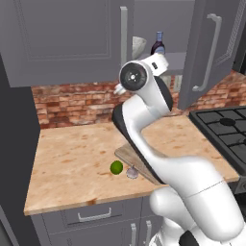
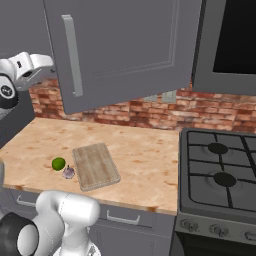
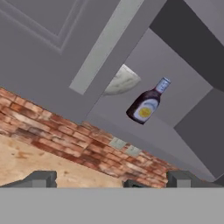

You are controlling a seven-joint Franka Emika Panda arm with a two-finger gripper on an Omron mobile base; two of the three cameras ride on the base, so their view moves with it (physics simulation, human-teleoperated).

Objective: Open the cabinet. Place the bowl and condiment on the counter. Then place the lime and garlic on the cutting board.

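Bench (image 2: 145, 150) with board, fruit and bulb
Cutting board (image 2: 95, 165) lies flat; lime (image 2: 58, 163) and garlic (image 2: 69, 172) sit just left of it.

Arm rises from lower right of the left base view, white links with dark joints, folded in an S: lower link leans up-left, elbow bends back at mid-frame, round dark-faced joint sits upper centre, hand angled up-right from it. In the right base view the hand shows at the upper left edge. Pincer (image 3: 111, 178) jaws spread wide, nothing between them; both dark fingertips (image 3: 40, 178) low in the hand view.
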